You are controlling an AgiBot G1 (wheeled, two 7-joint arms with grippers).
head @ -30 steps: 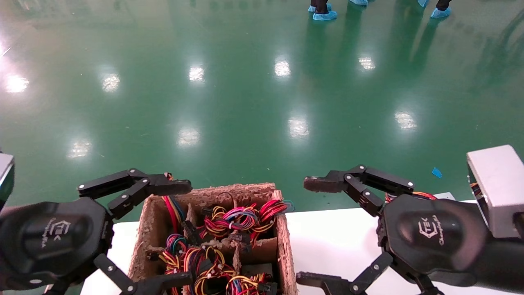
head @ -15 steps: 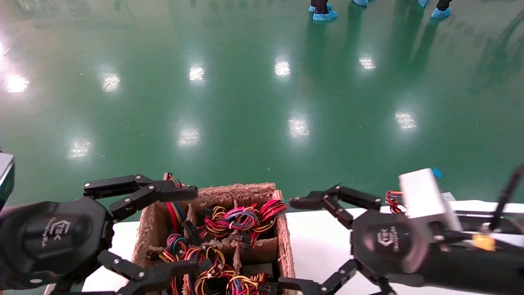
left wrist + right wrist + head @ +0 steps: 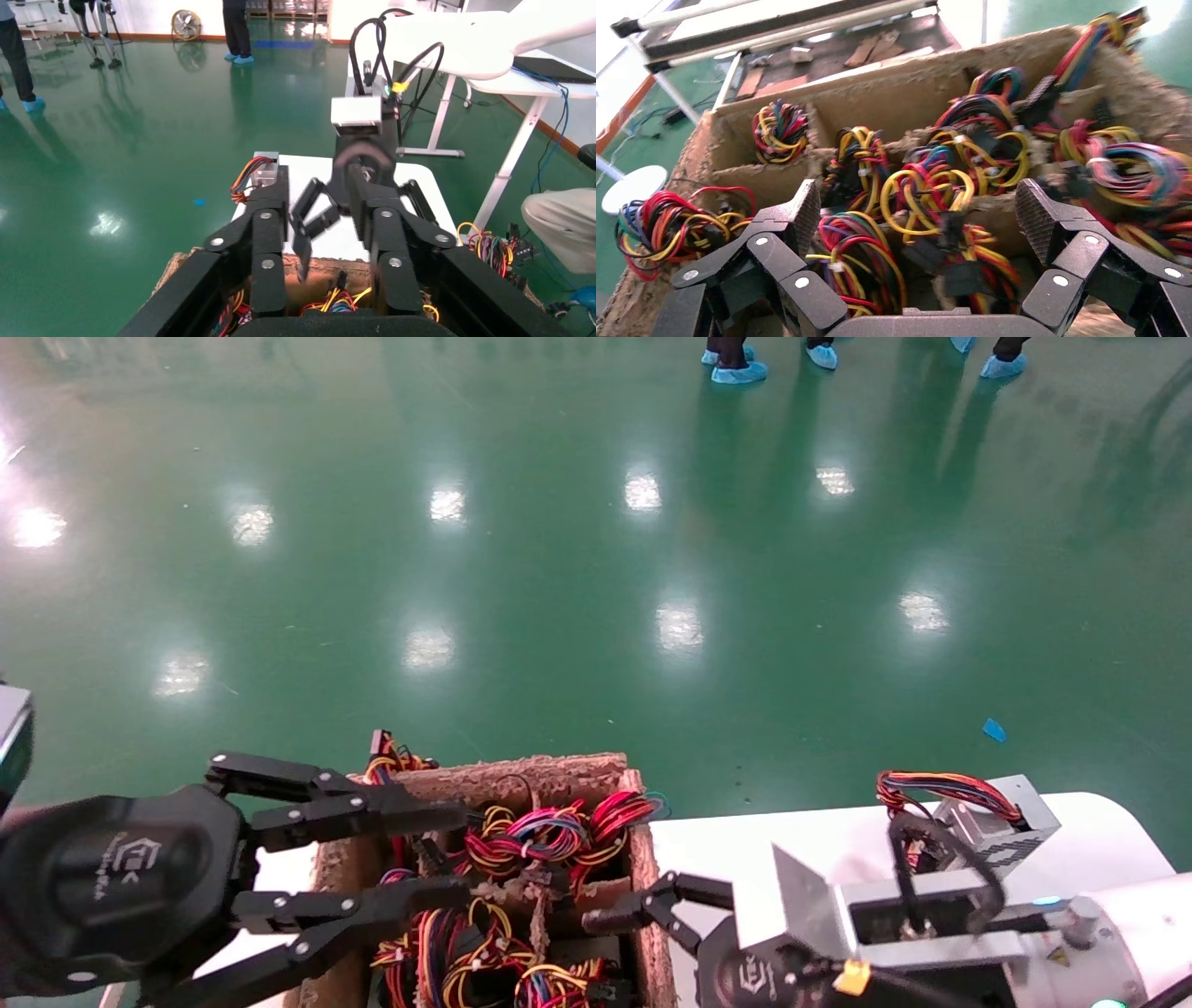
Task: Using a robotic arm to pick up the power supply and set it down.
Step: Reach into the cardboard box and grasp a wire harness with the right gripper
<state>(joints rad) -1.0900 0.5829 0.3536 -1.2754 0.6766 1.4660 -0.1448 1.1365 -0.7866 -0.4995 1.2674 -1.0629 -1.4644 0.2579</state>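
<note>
A divided cardboard box holds the power supplies. Their metal bodies are hidden under curly wire bundles. A yellow-red-black bundle lies straight ahead of my right gripper, which is open wide, points into the box and touches nothing. In the head view only one of its fingers shows, at the box's right wall. My left gripper hovers over the box's left side, open and empty; its fingers frame the right gripper beyond.
A similar silver box with a red-orange bundle stands on the white table to the right. A loose wire bundle lies outside the cardboard box. People in blue shoe covers stand far off on the green floor.
My right arm has swung down and left, turning its gripper toward the cardboard box. My left gripper has shifted right over the box and its fingers have drawn closer together.
</note>
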